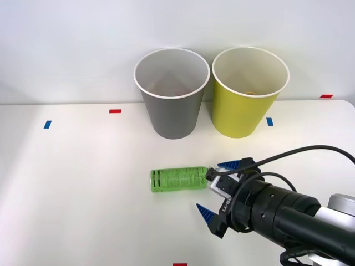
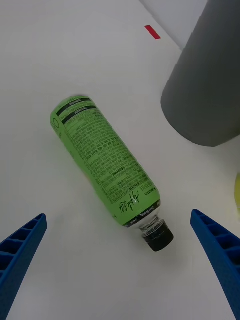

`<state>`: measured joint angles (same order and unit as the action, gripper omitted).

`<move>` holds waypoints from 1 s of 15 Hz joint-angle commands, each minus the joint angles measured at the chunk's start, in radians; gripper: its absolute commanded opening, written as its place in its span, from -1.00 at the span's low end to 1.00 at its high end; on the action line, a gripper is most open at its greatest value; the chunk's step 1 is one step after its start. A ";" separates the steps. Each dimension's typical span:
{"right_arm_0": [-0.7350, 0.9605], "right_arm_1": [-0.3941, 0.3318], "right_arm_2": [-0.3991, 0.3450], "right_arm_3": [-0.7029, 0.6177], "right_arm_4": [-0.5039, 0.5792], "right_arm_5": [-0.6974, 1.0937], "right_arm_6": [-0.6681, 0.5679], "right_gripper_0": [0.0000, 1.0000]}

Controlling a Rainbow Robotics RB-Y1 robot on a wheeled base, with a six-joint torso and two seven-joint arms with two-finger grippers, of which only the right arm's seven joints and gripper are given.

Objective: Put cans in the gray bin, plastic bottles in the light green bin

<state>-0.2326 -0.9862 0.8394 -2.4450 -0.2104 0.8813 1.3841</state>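
Note:
A green plastic bottle (image 1: 177, 179) (image 2: 105, 165) with a black cap (image 2: 159, 240) lies on its side on the white table, cap toward my right gripper (image 1: 217, 188) (image 2: 119, 215). The gripper is open, with one blue finger (image 2: 20, 255) on each side of the cap end; neither touches the bottle. The gray bin (image 1: 172, 119) (image 2: 210, 90) stands upright behind the bottle. The light green bin (image 1: 244, 116) stands to the right of it, and the two almost touch. The cans are out of view.
Small red tape marks (image 1: 115, 111) and blue tape marks (image 1: 47, 124) dot the white table (image 1: 83, 194). A pale wall rises right behind the bins. A black cable (image 1: 310, 149) loops over my right arm.

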 commanded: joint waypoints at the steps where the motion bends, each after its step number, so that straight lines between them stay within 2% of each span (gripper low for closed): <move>1: -0.071 0.078 -0.019 -0.014 -0.112 0.143 0.153 1.00; 5: -0.139 0.169 -0.037 0.023 -0.222 0.258 0.400 1.00; 10: -0.198 0.307 -0.036 0.192 -0.268 0.265 0.736 1.00; 13: -0.211 0.370 -0.037 0.278 -0.268 0.265 0.846 1.00; 15: -0.226 0.393 -0.036 0.320 -0.274 0.265 0.865 1.00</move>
<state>-0.4502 -0.6056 0.8034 -2.1442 -0.4803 1.1462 2.2419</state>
